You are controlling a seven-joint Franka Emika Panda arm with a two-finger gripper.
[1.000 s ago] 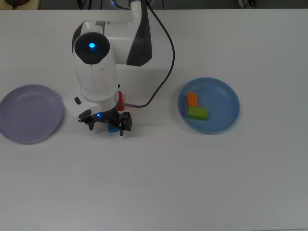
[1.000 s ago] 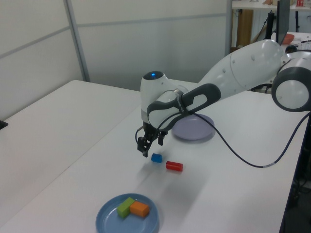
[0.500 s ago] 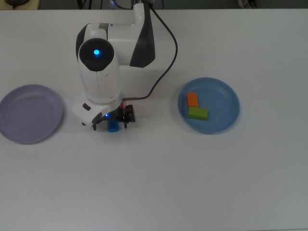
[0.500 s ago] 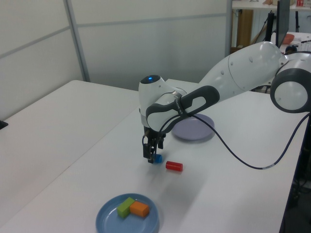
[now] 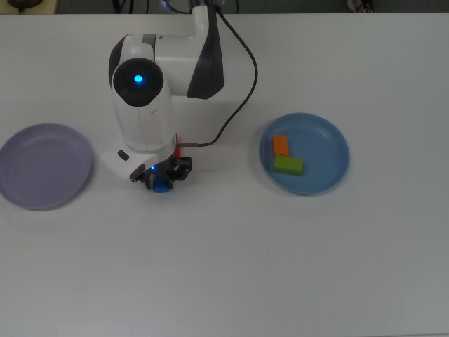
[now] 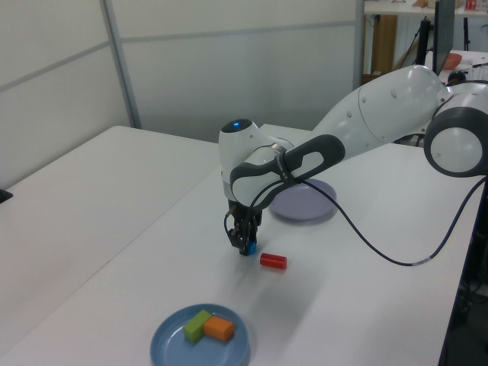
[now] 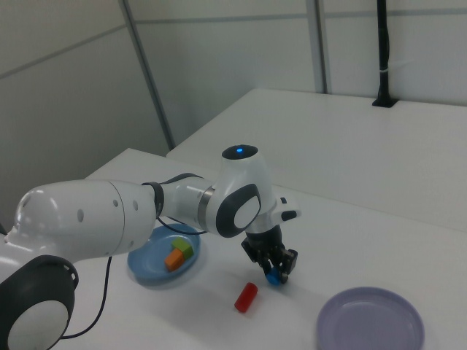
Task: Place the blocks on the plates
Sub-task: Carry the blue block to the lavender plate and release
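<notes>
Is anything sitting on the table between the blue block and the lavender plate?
Nothing visible does. In the top view the blue block sits between the gripper fingers, and the table from there to the lavender plate is bare. The red block lies on the other side, away from that path.

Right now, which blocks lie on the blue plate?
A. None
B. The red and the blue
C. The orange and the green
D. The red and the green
C: the orange block and the green block lie side by side on the blue plate, while the red block is on the table and the blue block sits at the gripper.
</notes>
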